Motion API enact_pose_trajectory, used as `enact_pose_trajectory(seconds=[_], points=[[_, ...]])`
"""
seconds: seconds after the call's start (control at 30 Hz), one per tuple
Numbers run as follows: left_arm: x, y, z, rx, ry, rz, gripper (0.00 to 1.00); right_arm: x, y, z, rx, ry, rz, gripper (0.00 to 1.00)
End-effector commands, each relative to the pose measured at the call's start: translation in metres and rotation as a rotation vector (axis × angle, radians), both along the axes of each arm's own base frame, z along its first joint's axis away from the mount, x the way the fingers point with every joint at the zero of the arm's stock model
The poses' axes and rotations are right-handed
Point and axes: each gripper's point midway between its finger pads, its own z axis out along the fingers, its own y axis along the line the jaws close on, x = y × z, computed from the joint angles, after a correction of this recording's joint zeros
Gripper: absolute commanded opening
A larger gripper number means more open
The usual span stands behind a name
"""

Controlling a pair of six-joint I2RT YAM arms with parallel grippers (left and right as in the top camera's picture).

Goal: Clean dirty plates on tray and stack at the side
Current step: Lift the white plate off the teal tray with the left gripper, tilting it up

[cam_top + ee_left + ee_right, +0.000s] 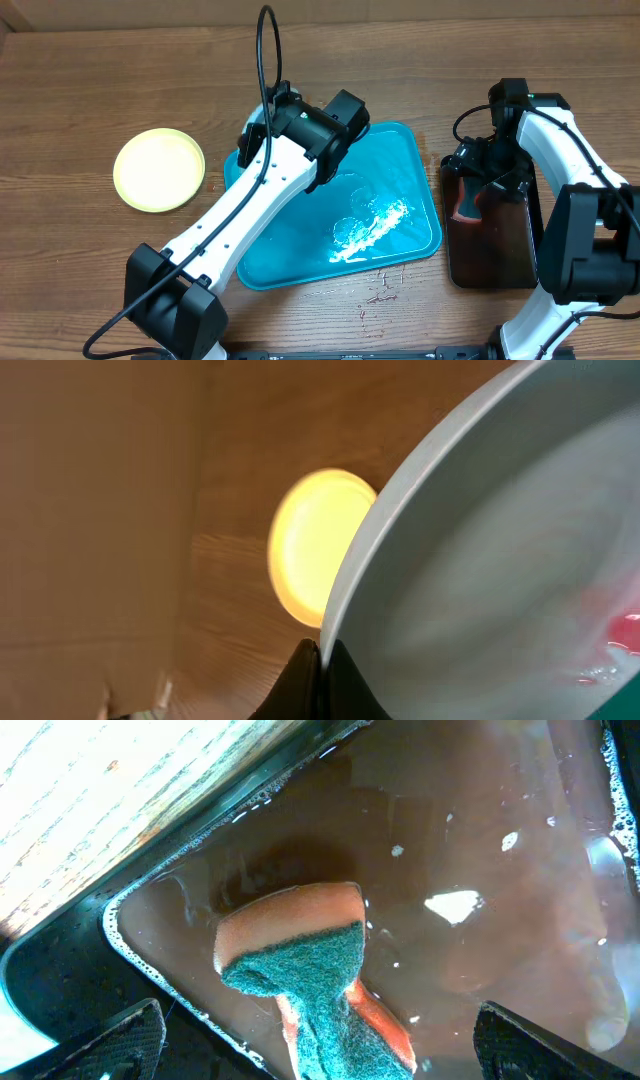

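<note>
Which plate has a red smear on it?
The pale plate clamped at its rim by the left end effector; the yellow plate on the table shows no smear.

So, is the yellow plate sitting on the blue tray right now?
No, the yellow plate lies on the bare wood table, to the left of the blue tray and apart from it.

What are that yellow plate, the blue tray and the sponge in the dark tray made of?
The yellow plate looks like plastic: smooth, slightly glossy, with an even moulded rim. The turquoise tray is likely plastic too, shiny, with wet glare on its floor. The sponge seems to be soft orange foam under a rough green fibrous scouring layer.
</note>
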Motion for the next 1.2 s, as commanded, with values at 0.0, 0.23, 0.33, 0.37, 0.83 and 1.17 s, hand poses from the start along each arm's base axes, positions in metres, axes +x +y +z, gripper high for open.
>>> enact_pose_trajectory(seconds=[0.0,0.23,0.33,0.37,0.83,1.17], points=[[0.006,0.008,0.045,0.099,-0.181,0.005,0.04,0.001,0.001,0.003,0.001,-0.012,0.000,1.00],[0.009,0.005,0.077,0.256,-0.290,-0.034,0.05,0.001,0.001,0.003,0.001,-0.012,0.000,1.00],[0.009,0.001,0.089,0.313,-0.339,-0.052,0.05,0.001,0.001,0.003,0.001,-0.012,0.000,1.00],[0.008,-0.001,0.093,0.327,-0.351,-0.059,0.04,0.001,0.001,0.003,0.001,-0.012,0.000,1.00],[0.007,-0.009,0.108,0.399,-0.402,-0.086,0.05,0.001,0.001,0.003,0.001,-0.012,0.000,1.00],[0.007,-0.009,0.109,0.402,-0.410,-0.085,0.05,0.001,0.001,0.003,0.001,-0.012,0.000,1.00]])
